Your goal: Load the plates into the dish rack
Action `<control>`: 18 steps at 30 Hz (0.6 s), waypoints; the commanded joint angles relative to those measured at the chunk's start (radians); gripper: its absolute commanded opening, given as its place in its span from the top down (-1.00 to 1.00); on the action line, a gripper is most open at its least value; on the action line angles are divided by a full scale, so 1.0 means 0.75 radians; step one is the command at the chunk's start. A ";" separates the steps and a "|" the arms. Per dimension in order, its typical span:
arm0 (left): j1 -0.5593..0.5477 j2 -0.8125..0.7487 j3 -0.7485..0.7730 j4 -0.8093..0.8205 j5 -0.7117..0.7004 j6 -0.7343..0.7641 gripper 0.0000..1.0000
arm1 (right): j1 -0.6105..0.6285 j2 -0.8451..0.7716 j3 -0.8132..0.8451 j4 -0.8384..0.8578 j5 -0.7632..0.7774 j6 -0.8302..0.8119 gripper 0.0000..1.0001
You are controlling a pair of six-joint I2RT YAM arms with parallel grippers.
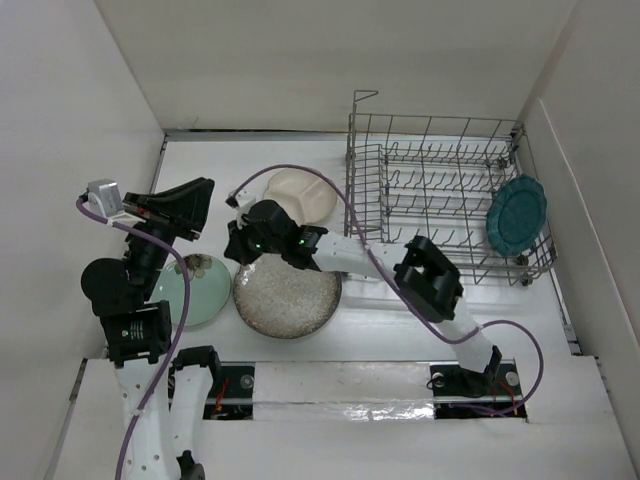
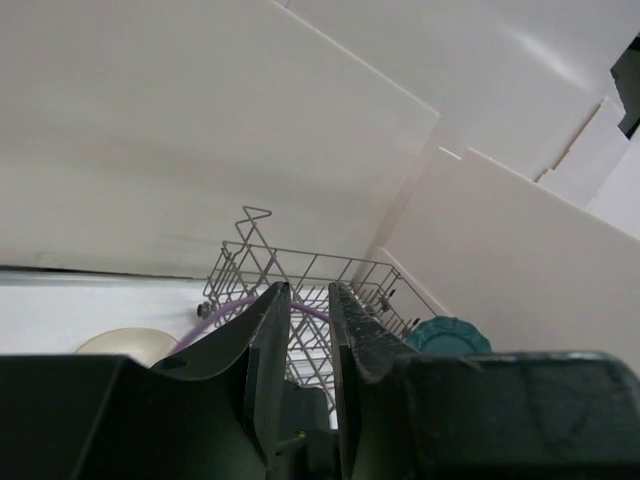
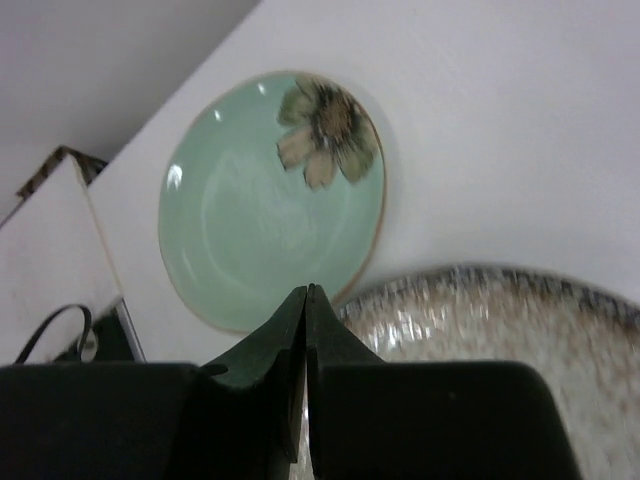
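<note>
Three plates lie on the desk left of the rack: cream plate far, mint plate and speckled plate near. Your right fingers, pressed together, sit over the speckled plate's far-left rim. Your left fingers, slightly parted and empty, hang raised beyond the mint plate. The teal plate stands at the rack's right end.

Three plates crowd the bench left of the dish rack. A teal plate blocks its right end; the other rows stand free.
</note>
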 commanded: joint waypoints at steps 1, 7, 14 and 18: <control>0.007 -0.012 0.023 -0.062 -0.038 0.051 0.60 | -0.003 0.160 0.267 -0.042 -0.130 -0.037 0.81; 0.007 -0.057 0.023 -0.175 -0.089 0.144 0.55 | -0.028 0.548 0.881 -0.330 -0.190 -0.045 0.61; 0.007 -0.044 0.006 -0.224 -0.073 0.205 0.44 | -0.057 0.673 1.053 -0.355 -0.266 0.018 0.11; 0.007 -0.028 -0.004 -0.224 -0.065 0.227 0.42 | -0.069 0.692 1.023 -0.349 -0.266 0.024 -0.04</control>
